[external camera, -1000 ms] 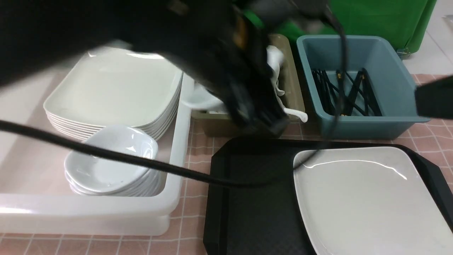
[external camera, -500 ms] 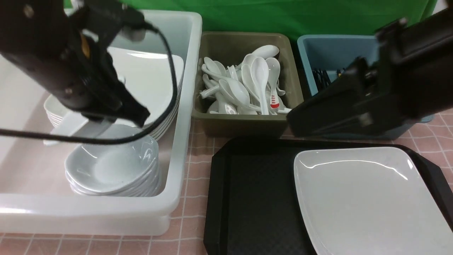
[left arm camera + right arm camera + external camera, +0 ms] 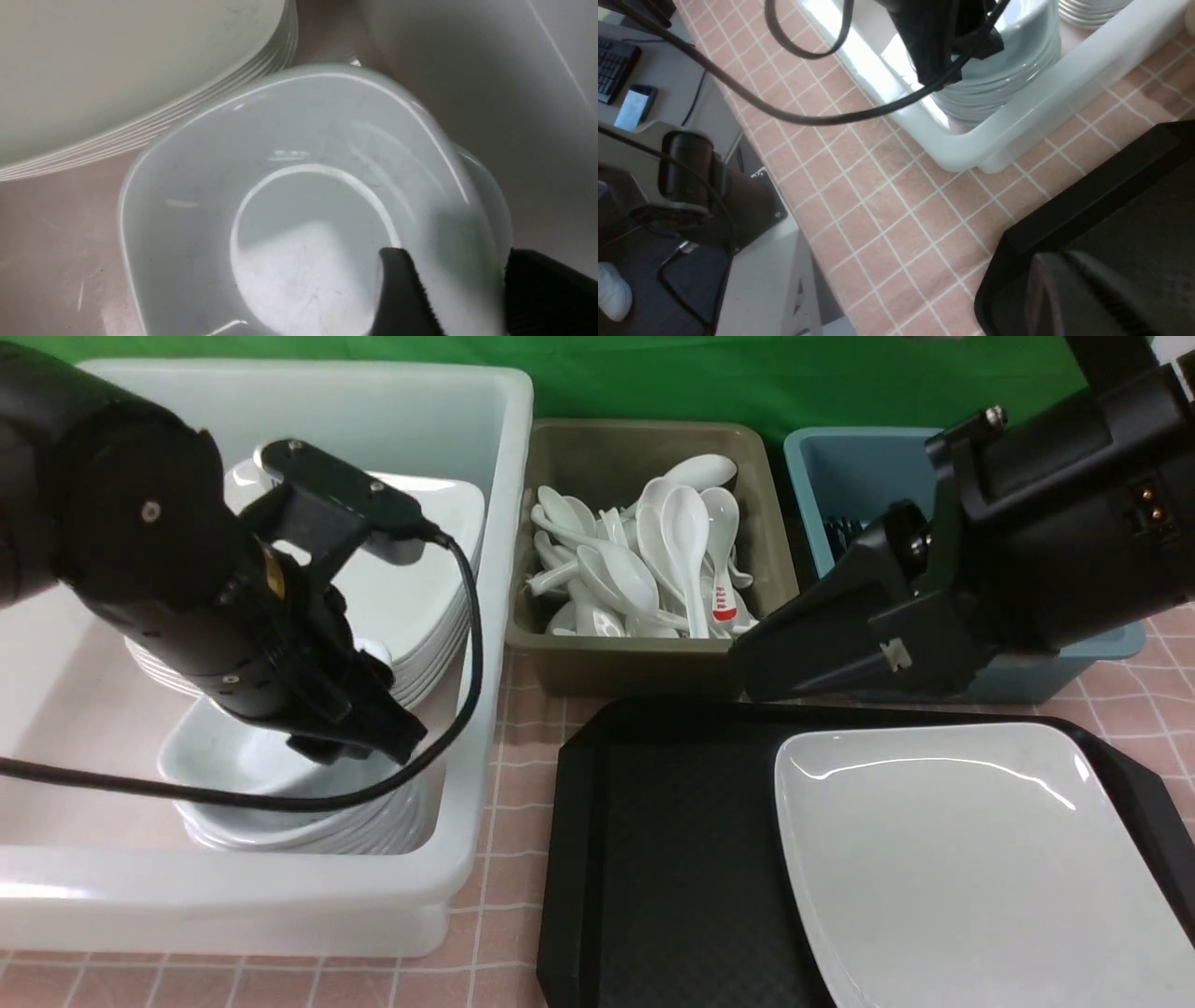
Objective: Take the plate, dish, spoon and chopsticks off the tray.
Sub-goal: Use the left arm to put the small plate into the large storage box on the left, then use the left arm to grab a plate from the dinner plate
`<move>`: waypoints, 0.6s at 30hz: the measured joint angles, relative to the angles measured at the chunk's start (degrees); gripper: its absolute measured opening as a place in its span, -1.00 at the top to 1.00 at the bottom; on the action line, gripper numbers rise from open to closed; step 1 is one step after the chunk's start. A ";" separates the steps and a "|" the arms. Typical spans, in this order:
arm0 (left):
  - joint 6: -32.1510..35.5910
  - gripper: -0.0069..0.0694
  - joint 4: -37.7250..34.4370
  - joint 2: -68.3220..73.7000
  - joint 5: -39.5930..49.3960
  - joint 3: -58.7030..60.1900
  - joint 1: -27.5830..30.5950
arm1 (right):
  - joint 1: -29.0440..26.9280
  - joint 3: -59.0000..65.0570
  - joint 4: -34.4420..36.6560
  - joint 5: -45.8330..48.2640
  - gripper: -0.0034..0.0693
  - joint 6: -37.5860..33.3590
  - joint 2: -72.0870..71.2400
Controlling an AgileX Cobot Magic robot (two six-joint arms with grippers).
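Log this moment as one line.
left pincer: open, astride dish wall | dish: atop stack, white bin | right pincer: shut | plate: on tray, uncleared

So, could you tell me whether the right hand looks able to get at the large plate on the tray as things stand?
Probably yes: the plate lies uncovered on the tray, near the right hand, though that hand is shut and would need to open first.

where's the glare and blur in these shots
Front view: a bright curved streak on the plate, glare on the white bin's rim; left wrist view: highlights and a soft shadow inside the dish; right wrist view: right hand's fingers badly blurred.
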 joint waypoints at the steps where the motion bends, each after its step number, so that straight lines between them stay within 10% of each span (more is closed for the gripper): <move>1: 0.04 -0.21 -0.95 -0.12 0.35 -0.60 0.00 | 0.00 -0.24 -1.02 0.00 0.82 0.44 0.00; 6: -0.33 -0.32 -7.16 -1.31 0.13 -5.62 -1.76 | 0.00 -1.98 -13.45 0.29 0.82 7.16 -1.58; 13: -1.42 0.74 -18.98 9.10 -2.13 -17.72 -15.41 | 0.00 -2.03 -37.60 9.53 0.82 17.52 -11.55; 18: -3.39 0.79 -19.81 23.67 -0.83 -28.98 -19.30 | 0.00 2.18 -42.82 9.53 0.82 21.13 -19.26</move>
